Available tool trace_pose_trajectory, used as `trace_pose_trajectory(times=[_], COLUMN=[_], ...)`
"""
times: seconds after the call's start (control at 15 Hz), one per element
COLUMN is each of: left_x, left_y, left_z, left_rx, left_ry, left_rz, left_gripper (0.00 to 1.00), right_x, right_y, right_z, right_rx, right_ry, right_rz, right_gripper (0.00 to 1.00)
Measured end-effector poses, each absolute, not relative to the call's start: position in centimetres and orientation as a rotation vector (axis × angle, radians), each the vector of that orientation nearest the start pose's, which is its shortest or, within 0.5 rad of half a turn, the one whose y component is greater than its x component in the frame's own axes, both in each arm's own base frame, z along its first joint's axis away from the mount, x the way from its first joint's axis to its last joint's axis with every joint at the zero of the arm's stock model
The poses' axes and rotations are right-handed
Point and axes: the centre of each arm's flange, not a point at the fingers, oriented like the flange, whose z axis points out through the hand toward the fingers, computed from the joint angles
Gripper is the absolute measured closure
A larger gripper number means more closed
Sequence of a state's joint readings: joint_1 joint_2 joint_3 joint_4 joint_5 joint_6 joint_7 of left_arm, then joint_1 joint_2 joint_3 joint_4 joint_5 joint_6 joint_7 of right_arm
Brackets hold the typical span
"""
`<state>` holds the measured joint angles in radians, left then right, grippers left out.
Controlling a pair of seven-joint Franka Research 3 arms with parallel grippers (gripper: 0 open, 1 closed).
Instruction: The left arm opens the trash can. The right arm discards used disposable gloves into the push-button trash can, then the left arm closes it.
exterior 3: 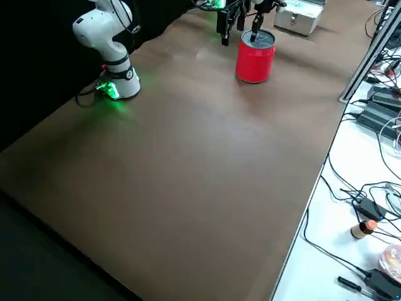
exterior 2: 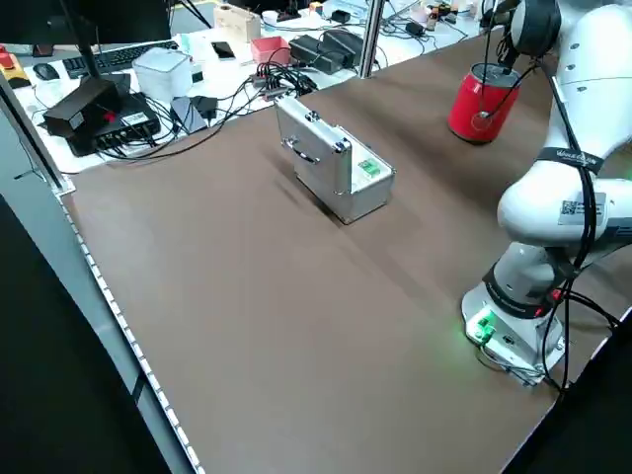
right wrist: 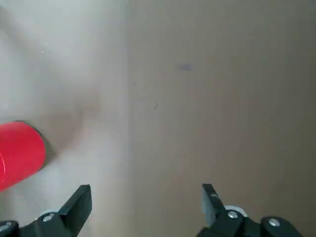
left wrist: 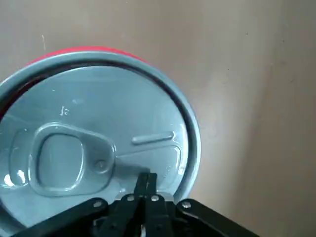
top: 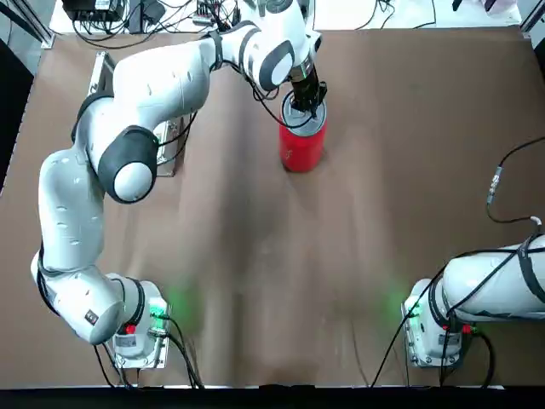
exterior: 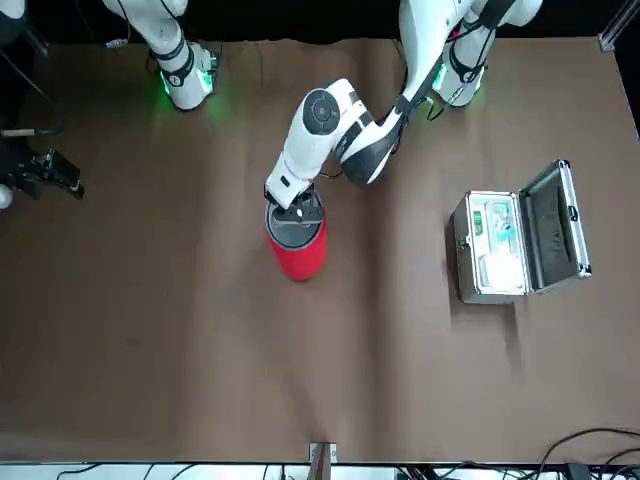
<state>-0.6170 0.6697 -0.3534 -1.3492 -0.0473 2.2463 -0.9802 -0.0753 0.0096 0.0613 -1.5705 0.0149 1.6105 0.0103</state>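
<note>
One red trash can [top: 302, 145], lid shut.

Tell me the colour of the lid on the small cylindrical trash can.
Silver-grey, on a red body: the round push lid of the trash can shows best in the left wrist view.

The trash can [top: 302, 143] is a small red cylinder standing upright on the brown counter [top: 358, 256], toward its far middle. Its round silver-grey push lid [left wrist: 94, 148] is shut and level, moulded like a drink-can top with a pull-tab shape. The left arm [top: 128, 153] reaches across to it; its end effector [left wrist: 145, 183], fingers together, points down with the tips on the lid near its rim. The right arm [top: 490, 285] is off to the side with its end effector [right wrist: 145, 197] spread wide above bare counter.
</note>
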Motion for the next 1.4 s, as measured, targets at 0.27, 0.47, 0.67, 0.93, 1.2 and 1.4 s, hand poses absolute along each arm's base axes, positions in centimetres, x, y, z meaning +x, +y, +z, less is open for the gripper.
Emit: trace_pose_trajectory(times=[0.27, 0.47, 0.67, 0.93, 1.2, 1.4], left_x=[47.48, 47.5, 47.5, 47.54, 47.59, 47.73], left_y=[-58.28, -58.28, -58.28, -58.26, -58.23, -58.09], left_z=[37.67, 37.71, 37.71, 37.84, 37.95, 38.0], left_rx=[-3.488, -3.486, -3.486, -3.483, -3.482, -3.478], left_ry=[-0.24, -0.262, -0.267, -0.269, -0.271, -0.273], left_rz=[0.101, 0.105, 0.105, 0.108, 0.109, 0.107], left_gripper=[0.99, 0.99, 0.99, 0.99, 0.98, 0.97], right_x=[56.15, 56.15, 56.15, 56.15, 56.16, 56.16], right_y=[-0.63, -0.63, -0.62, -0.62, -0.61, -0.59], right_z=[62.29, 62.29, 62.29, 62.3, 62.31, 62.31], right_rx=[-3.126, -3.126, -3.126, -3.126, -3.126, -3.126], right_ry=[0.038, 0.038, 0.038, 0.038, 0.038, 0.037], right_rz=[-0.048, -0.048, -0.048, -0.049, -0.05, -0.05], right_gripper=[0.02, 0.02, 0.02, 0.02, 0.02, 0.02])
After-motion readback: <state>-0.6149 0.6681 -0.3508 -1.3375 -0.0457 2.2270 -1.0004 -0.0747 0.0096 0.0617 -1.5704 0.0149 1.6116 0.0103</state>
